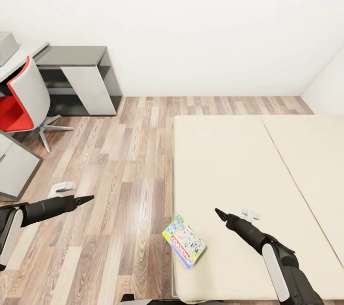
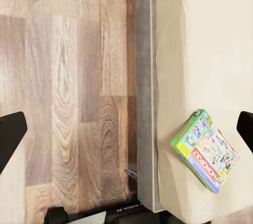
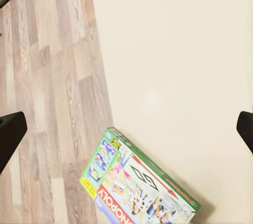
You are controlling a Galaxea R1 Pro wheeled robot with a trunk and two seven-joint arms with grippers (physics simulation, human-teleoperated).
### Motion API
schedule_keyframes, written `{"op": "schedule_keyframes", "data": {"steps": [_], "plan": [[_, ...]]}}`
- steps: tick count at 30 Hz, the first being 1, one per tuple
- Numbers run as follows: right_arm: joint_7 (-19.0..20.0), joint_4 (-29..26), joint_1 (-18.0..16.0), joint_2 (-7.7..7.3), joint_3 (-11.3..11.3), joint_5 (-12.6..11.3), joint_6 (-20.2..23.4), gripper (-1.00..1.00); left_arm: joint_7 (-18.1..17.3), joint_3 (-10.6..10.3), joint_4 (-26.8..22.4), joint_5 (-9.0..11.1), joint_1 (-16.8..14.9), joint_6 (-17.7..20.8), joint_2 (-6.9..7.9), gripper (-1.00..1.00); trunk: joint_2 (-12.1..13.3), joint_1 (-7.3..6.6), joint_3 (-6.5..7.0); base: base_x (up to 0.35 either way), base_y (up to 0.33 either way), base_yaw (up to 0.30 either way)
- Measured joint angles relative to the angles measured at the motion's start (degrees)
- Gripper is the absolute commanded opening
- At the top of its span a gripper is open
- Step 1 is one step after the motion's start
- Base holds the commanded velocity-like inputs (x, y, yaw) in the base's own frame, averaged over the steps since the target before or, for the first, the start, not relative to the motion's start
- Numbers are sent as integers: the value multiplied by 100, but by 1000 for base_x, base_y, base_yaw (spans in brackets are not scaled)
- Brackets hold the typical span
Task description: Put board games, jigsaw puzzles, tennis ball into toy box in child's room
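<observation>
One board game (image 1: 184,240), a green-white-red box lettered "MONOPOLY", lies flat at the near left corner of the beige bed (image 1: 239,161), with one corner over the edge. The left wrist view shows the board game (image 2: 205,150) beside the bed's grey side rail, and the right wrist view shows the board game (image 3: 139,182) too. My left gripper (image 1: 87,198) hangs open over the wood floor, left of the bed. My right gripper (image 1: 220,213) is open above the mattress, just right of the game and clear of it. A corner of the light-grey toy box (image 1: 6,47) sits on the pale table (image 1: 26,54) at far left.
A red and white swivel chair (image 1: 24,99) stands by the table. Behind it against the white wall is a lower dark-grey-topped desk (image 1: 76,63). A grey cabinet corner (image 1: 14,166) juts in at the left. Wood-plank floor (image 1: 124,161) lies between furniture and bed.
</observation>
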Motion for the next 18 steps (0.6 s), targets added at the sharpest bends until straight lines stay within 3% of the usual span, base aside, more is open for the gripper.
{"op": "schedule_keyframes", "data": {"steps": [9, 18], "plan": [[-123, 395, -220, 7, 19, 9, -36, 100, 317, -21, 2, 0, -8, -68, -130, 100, 0, 0, 85, 0, 0, 0], [-526, 422, -250, 16, 23, -3, -24, 100, 361, -28, 7, 2, -9, -189, -179, 100, 0, 0, 170, 0, 0, 0]]}}
